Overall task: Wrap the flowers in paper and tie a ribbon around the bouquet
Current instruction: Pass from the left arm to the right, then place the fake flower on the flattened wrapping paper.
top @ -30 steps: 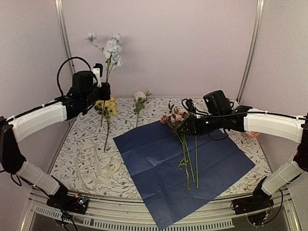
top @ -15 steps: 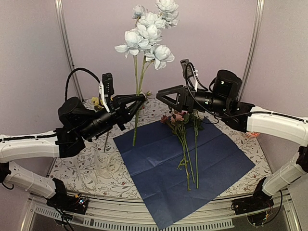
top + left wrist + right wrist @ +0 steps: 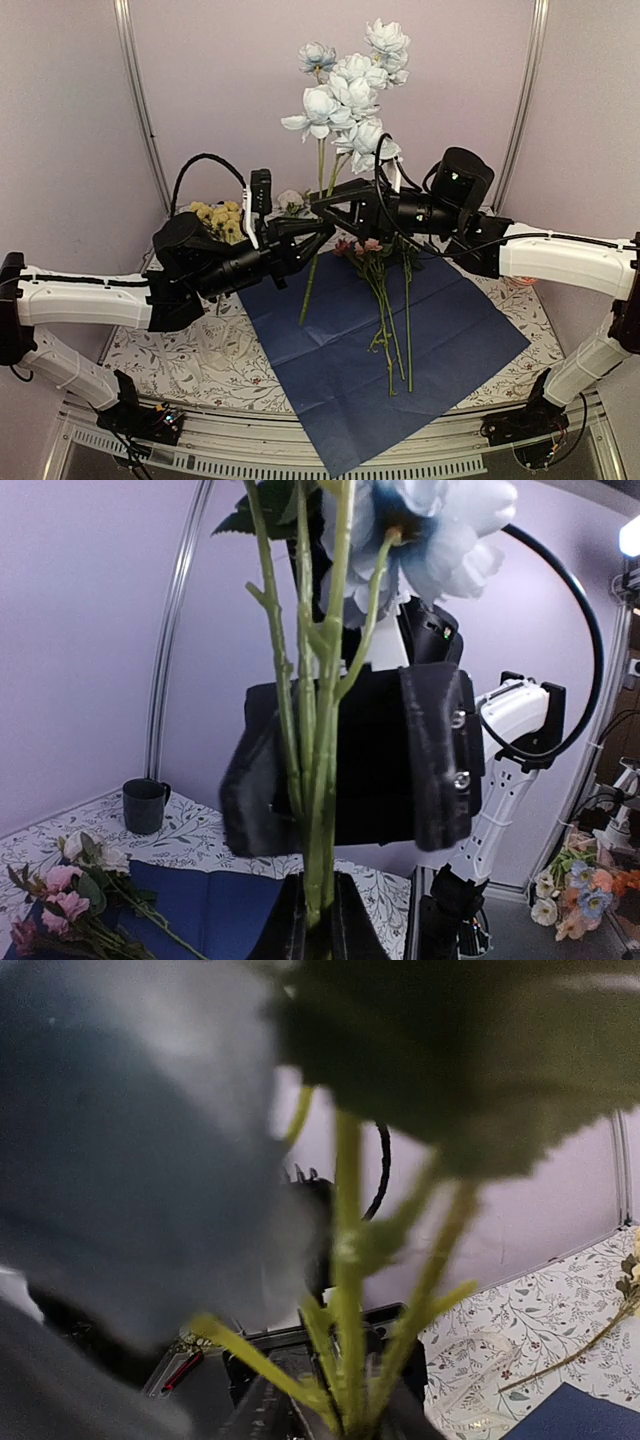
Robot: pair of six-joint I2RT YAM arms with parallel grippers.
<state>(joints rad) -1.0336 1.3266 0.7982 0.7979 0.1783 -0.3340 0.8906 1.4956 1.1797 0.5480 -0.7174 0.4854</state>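
**Entry: bouquet assembly, early stage.**
- Long green-stemmed spray of pale blue blooms (image 3: 347, 95): held upright in the air over the sheet's rear corner. The left tool (image 3: 314, 238) is clamped together on its stem. The right tool (image 3: 322, 200) sits at the same stem just above; I cannot tell whether it grips.
- Thin dark navy paper sheet (image 3: 400, 350): flat and unfolded on the floral-cloth tabletop (image 3: 230, 362).
- Pink-bloomed stems (image 3: 386, 300): lying on the sheet.
- Yellow flower cluster (image 3: 220, 217) and white bloom (image 3: 290, 199): off the sheet.
- Status: flowers only partly gathered; wrapping and tying judged not yet begun.

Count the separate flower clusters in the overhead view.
4: a pale blue spray held upright in the left hand; a pink bunch lying on the paper; a yellow cluster at back left; a white bloom at back centre. More may be hidden behind the arms.
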